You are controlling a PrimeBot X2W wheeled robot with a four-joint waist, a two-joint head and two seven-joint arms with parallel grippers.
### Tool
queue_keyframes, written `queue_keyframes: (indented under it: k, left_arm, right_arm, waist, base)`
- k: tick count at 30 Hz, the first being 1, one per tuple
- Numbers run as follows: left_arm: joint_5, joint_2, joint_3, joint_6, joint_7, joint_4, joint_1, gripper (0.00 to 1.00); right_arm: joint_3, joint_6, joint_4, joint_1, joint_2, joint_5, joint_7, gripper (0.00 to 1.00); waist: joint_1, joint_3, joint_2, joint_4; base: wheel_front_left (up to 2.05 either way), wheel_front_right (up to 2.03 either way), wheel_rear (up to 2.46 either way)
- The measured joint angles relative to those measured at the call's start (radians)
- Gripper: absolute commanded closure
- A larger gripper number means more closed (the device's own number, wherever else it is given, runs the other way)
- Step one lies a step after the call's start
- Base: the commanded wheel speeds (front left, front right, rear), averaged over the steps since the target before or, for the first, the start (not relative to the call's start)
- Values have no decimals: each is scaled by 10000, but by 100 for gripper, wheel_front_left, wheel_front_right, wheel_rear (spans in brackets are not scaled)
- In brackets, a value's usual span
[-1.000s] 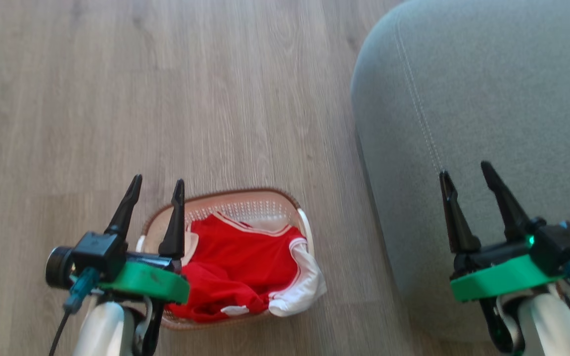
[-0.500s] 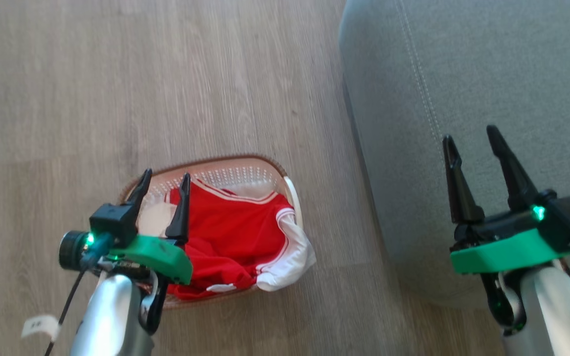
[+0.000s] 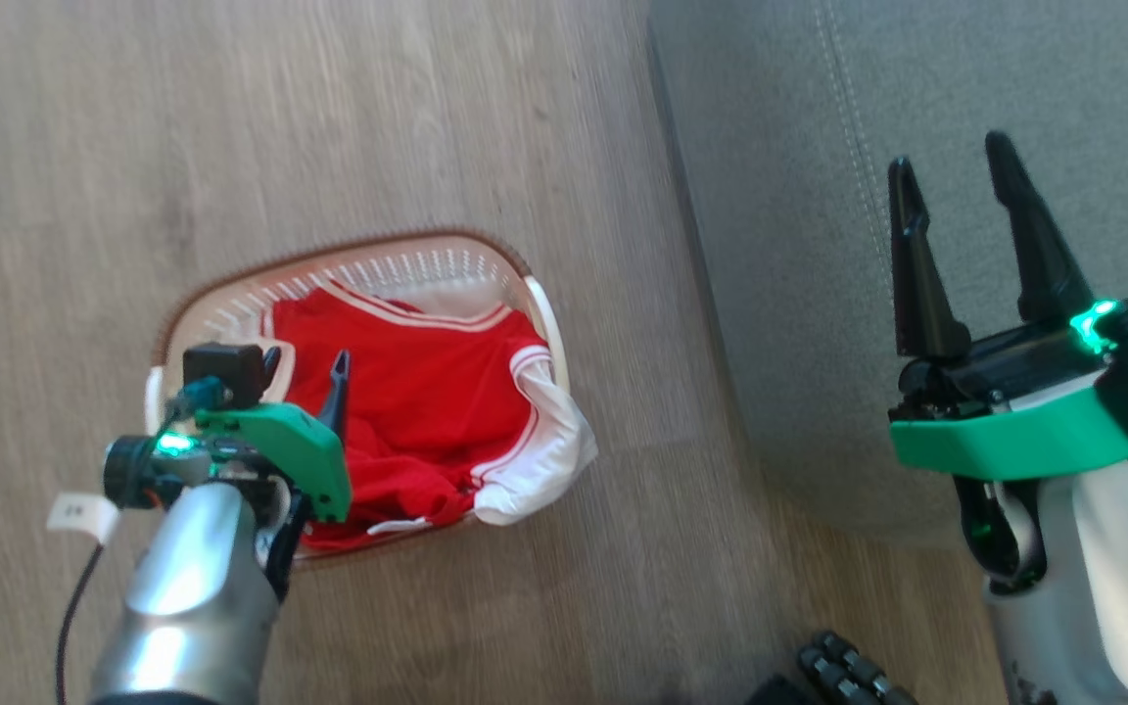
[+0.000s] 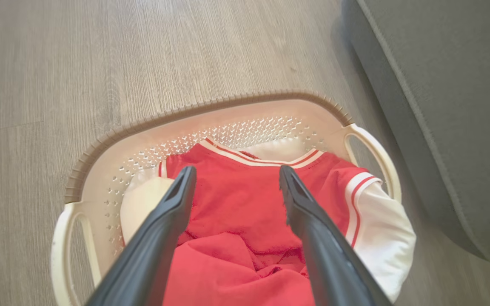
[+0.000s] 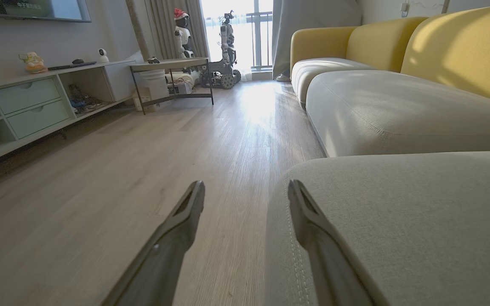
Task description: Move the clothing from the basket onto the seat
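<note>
The cream basket with a brown rim stands on the wooden floor, left of the grey seat. Red clothing with white trim fills it, and a white sleeve hangs over its right edge. My left gripper is open, pointing down over the left part of the clothing. In the left wrist view its fingers straddle the red cloth inside the basket without closing on it, the seat at right. My right gripper is open and empty above the seat's edge, as the right wrist view also shows.
Bare wooden floor surrounds the basket. A dark ribbed object lies at the bottom edge. The right wrist view shows more sofa cushions with yellow backs, a low cabinet on the left and a small table far off.
The head view has shifted. My left gripper has dipped from the basket's left rim down over the clothing. The right gripper stands higher in the picture. Both stay open.
</note>
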Motion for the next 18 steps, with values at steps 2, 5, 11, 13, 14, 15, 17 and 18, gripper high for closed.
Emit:
queue_keyframes:
  k: [2,5,11,13,14,15,17,18]
  left_arm:
    - [0,88,-8,0,71,646,-375,0]
    - [0,272,-12,0,286,1567,-891,0]
    - [0,366,-50,134,1012,3175,-1774,0]
    - [0,405,-77,205,1350,3444,-1995,0]
    - [0,431,-84,203,1484,3519,-2082,0]
    - [-2,449,-92,194,1557,3590,-2165,0]
    - [-2,481,-121,178,1839,3699,-2294,0]
    - [-27,487,-128,151,2013,3722,-2337,0]
  right_arm:
    - [2,0,-130,-125,25,0,0,0]
    - [19,0,-272,-263,94,0,-2,0]
    - [17,0,-516,-605,257,-2,-27,0]
    - [38,0,-531,-711,261,-2,-27,0]
    - [44,0,-568,-754,265,-2,-27,0]
    - [56,0,-596,-782,267,-2,-27,0]
    - [86,0,-629,-855,280,-2,-27,0]
    - [94,0,-631,-909,284,-2,-27,0]
  waist:
    - [-1,248,0,-85]
    - [-2,601,0,-212]
    - [-1,1333,0,-428]
    - [-1,1500,0,-485]
    - [-1,1579,0,-515]
    - [-1,1654,0,-545]
    - [-1,1807,0,-608]
    - [-1,1883,0,-638]
  base:
    - [0,0,0]
    - [0,0,0]
    - [0,0,0]
    - [0,0,0]
    - [0,0,0]
    - [0,0,0]
    - [0,0,0]
    - [0,0,0]
